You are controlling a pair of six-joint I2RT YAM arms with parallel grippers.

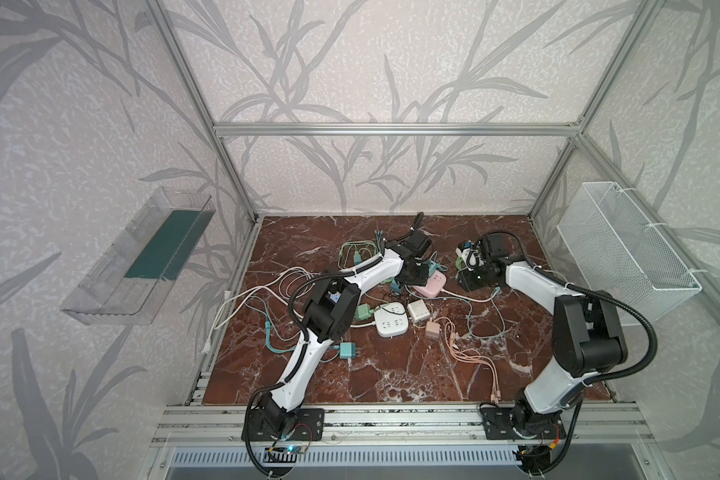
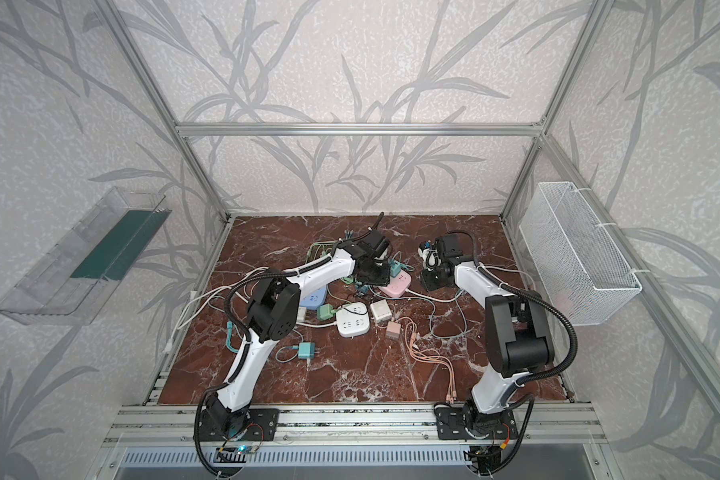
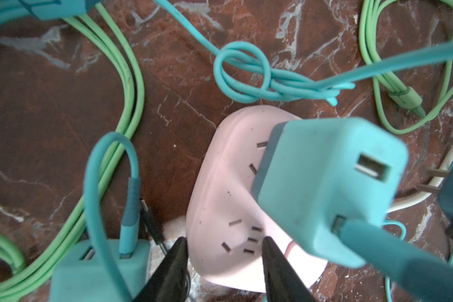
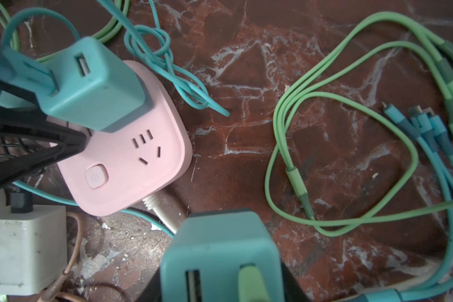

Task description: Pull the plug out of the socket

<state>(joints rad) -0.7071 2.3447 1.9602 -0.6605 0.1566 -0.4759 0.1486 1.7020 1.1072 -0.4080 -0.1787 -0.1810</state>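
Closest to us, a teal charger (image 4: 220, 235) sits pinched in the right claw (image 4: 221, 285), near the pink socket (image 4: 131, 172) on the worktop (image 4: 246, 117). We see the teal plug (image 3: 324, 188) standing seated in that socket. The left claw (image 3: 224, 245), fingers spread, has its tips at the socket's edge, just beside the plug and not around it.
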